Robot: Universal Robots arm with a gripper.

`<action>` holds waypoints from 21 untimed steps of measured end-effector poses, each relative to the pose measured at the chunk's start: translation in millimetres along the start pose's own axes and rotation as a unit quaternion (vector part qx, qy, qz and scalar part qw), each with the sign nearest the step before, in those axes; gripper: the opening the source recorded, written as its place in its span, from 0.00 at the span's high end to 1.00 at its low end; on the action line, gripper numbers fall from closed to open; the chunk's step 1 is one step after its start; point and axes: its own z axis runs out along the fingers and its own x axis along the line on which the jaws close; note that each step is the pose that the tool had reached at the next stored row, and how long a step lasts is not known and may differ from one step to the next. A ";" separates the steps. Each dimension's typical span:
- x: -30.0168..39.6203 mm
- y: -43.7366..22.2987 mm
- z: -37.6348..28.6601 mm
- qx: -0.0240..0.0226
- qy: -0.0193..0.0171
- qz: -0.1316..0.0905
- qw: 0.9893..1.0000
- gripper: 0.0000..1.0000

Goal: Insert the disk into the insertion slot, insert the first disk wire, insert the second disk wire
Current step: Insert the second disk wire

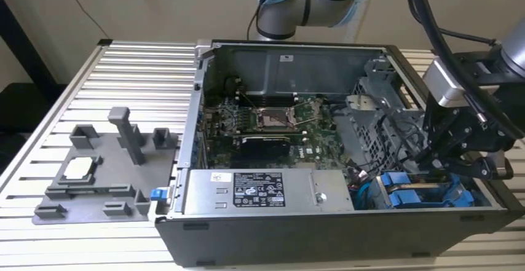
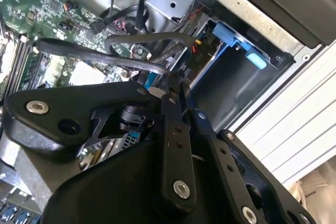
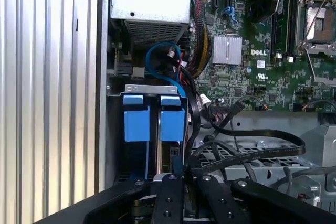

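Disk (image 3: 172, 124) seated upright in insertion slot (image 3: 114, 129), beside empty blue-tabbed bay (image 3: 136, 123). My jaws pinched, seemingly on flat black wire (image 3: 252, 153), just behind disk; wire connections unclear.

Open computer case (image 1: 271, 237) on slatted metal counter (image 1: 139, 68); green motherboard (image 1: 271, 120) inside, silver power supply (image 1: 267, 191) at near wall. Grey plastic fixture (image 1: 98, 172) on counter at exterior view's left of case.
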 end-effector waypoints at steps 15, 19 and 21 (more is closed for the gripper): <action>2.7 -1.3 9.0 0.000 0.000 0.002 1.000 0.84; 2.9 -2.0 10.6 0.000 -0.001 0.002 1.000 0.84; 2.9 -2.4 11.0 0.000 -0.002 0.002 1.000 0.84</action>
